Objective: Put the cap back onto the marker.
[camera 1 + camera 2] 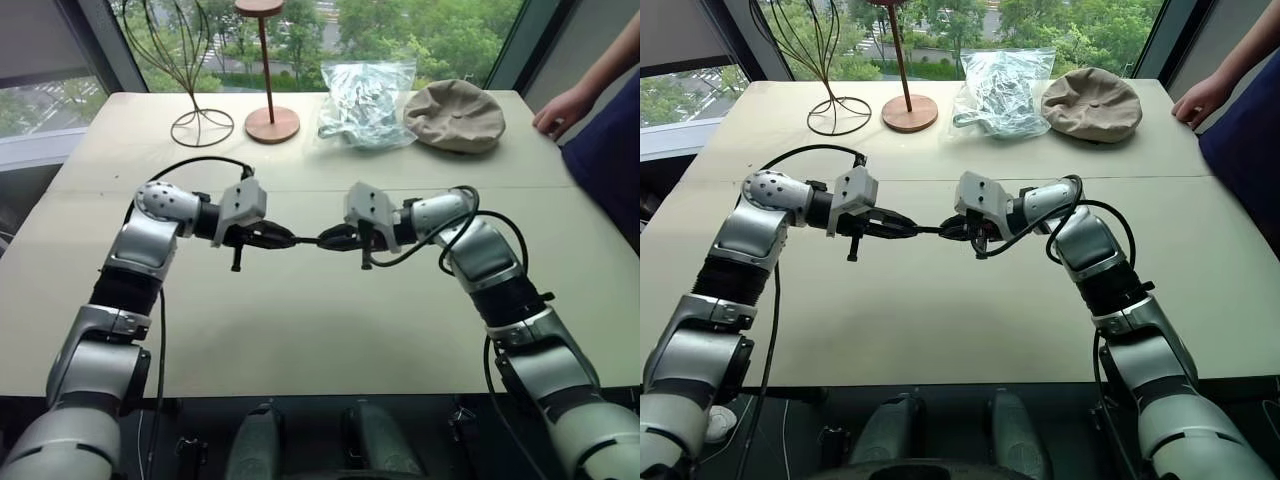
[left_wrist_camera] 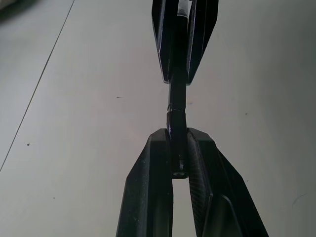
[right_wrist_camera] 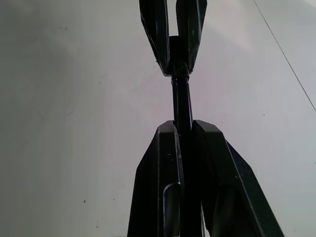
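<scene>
Left eye view: the left gripper [image 1: 285,239] is pinching the cap [image 2: 177,129]; the right gripper [image 1: 327,240] is pinching the marker [image 3: 181,102]; both are meeting tip to tip above the middle of the table [image 1: 300,340]. A person's hand [image 1: 562,108] is resting at the far right edge.

Above the middle of the table [image 1: 300,330], nearer its front edge than its far one, the left gripper [image 1: 292,240] and the right gripper [image 1: 322,241] meet tip to tip, left one on the left. The marker [image 3: 181,106] runs between them, its end meeting the cap [image 2: 177,131]. Along the far edge, from left to right, stand a wire stand [image 1: 200,125], a wooden stand [image 1: 271,122], a plastic bag [image 1: 366,105] and a cap-shaped hat [image 1: 455,116]. A person's hand [image 1: 562,110] rests at the far right corner.
</scene>
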